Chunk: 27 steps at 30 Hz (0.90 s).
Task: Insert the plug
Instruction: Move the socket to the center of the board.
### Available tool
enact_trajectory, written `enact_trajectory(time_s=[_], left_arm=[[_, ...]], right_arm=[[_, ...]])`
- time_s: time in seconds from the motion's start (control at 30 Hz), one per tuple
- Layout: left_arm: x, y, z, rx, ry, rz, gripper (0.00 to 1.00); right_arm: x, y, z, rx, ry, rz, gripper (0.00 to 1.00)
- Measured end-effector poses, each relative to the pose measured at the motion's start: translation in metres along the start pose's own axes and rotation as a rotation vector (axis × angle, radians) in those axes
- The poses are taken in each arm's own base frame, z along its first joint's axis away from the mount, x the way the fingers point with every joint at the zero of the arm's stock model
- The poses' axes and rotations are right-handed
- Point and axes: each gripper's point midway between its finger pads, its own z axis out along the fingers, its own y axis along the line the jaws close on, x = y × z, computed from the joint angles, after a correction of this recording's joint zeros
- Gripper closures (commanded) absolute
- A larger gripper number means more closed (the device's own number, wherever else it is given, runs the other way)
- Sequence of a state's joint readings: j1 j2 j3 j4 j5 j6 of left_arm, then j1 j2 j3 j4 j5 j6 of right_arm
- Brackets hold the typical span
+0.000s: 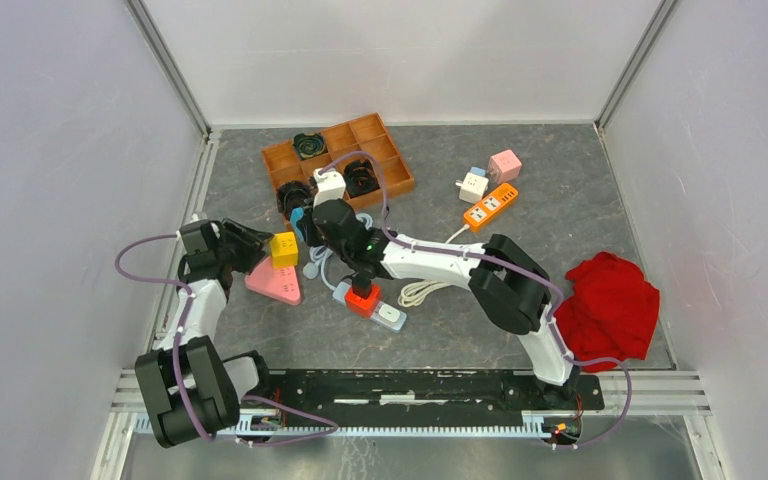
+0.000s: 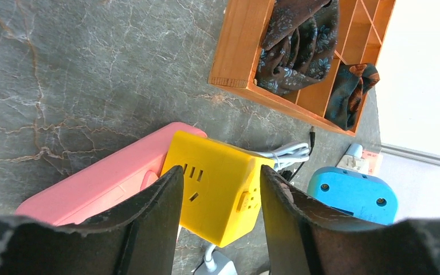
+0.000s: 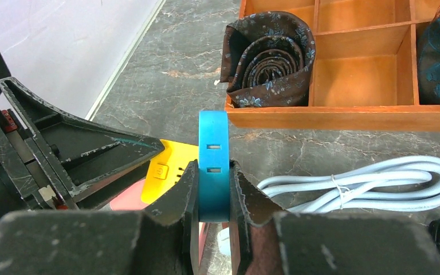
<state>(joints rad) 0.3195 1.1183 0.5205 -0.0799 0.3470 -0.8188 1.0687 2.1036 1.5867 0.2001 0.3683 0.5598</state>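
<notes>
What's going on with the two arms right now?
The right hand is shut on the blue plug, held close beside the yellow cube socket. The left hand has its fingers either side of that cube, which sits at the edge of the pink power strip; whether they grip it is unclear. The plug isn't inserted yet.

Bright, even light and soft shadows; fingers [image 2: 149, 229] of the left pincer [image 2: 219, 175] blur slightly, the white wall [image 2: 424, 69] glares.
</notes>
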Motion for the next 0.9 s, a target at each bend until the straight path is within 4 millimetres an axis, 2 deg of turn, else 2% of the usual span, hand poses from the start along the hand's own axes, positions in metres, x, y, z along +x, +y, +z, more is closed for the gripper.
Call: enact_trajectory(time_s=[0.2,0.3,0.4,0.63,0.73,0.9], left_arm=[[0.006,-0.006,-0.002,0.033,0.035,-0.017,0.42],[0.009,-0.009,-0.004,0.044,0.04,-0.059,0.3],[0.01,-0.008,-0.009,0.032,0.025,-0.098,0.25],[-0.002,0.002,-0.023,-0.041,-0.077,-0.111,0.2],[0.001,0.006,-0.02,-0.039,-0.075,-0.125,0.21],[0.007,0.01,-0.013,-0.035,-0.058,-0.16,0.2]], right_arm=[[0.001,0.003,-0.002,0.018,-0.008,-0.006,1.0],[0.003,0.006,-0.004,0.018,-0.009,-0.008,1.0],[0.003,0.004,-0.004,0.033,-0.016,-0.016,1.0],[0.012,-0.021,-0.02,0.091,-0.015,-0.088,1.0],[0.005,-0.025,-0.028,0.099,-0.029,-0.12,1.0],[-0.017,-0.019,-0.036,0.078,-0.078,-0.135,1.0]])
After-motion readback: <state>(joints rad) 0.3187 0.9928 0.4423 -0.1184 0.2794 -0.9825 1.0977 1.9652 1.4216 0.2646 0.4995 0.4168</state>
